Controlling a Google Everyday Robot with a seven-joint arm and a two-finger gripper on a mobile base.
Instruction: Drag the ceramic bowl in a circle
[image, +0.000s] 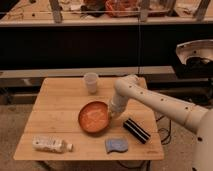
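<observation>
The ceramic bowl (93, 117), round, shallow and orange-brown with paler streaks inside, sits on the wooden table (55, 107) a little right of its middle, towards the front. My gripper (112, 114) points down at the bowl's right rim and is shut on that rim. The white arm reaches in from the right.
A small translucent white cup (91, 82) stands behind the bowl near the table's far edge. A plastic bottle (50, 145) lies at the front left. A blue sponge (116, 145) lies at the front. A black striped object (136, 130) lies right of the bowl, close to the gripper.
</observation>
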